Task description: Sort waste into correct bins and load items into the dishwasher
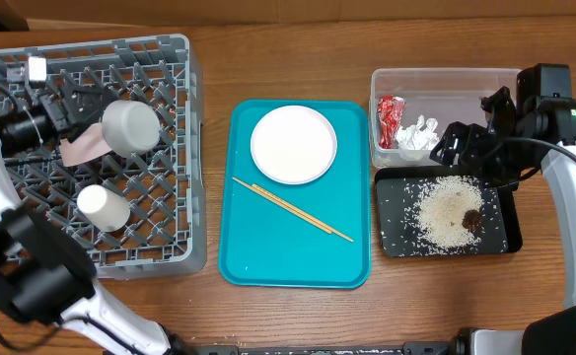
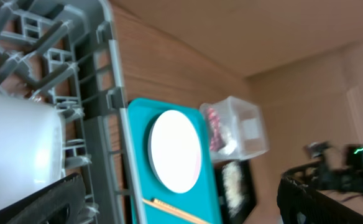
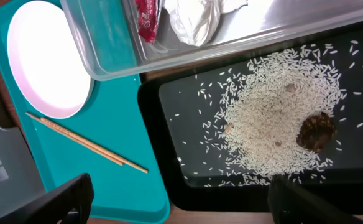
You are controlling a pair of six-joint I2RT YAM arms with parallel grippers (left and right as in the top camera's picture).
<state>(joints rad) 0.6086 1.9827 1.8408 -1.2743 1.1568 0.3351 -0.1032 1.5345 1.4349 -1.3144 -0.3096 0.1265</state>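
At left, dish rack (image 1: 170, 148): it takes the crockery. The white bowl (image 1: 130, 125), cup (image 1: 104, 207) and half-hidden pink bowl (image 1: 83, 148) already sit on its grid.
Teal tray (image 1: 347, 256): mid-surface staging spot, so whatever lies on it is not yet loaded.
Clear tub (image 1: 446, 77): dry waste, with the wrapper (image 1: 387, 118) and tissue (image 1: 418, 133) inside.
Black tray (image 1: 396, 242): food waste, with the rice (image 1: 444, 212) spread out and the brown lump (image 1: 472, 217) on it.
Plate (image 1: 293, 145): flat on the teal tray, your likely next load.
Left gripper (image 1: 76, 99): over the rack beside the white bowl, jaws apart and empty.
Right gripper (image 1: 463, 148): above the tub–tray seam, jaws apart, holding nothing.
Chopsticks (image 1: 293, 209): diagonal on the teal tray just below the plate. They are thin, so expect a fiddly pick.
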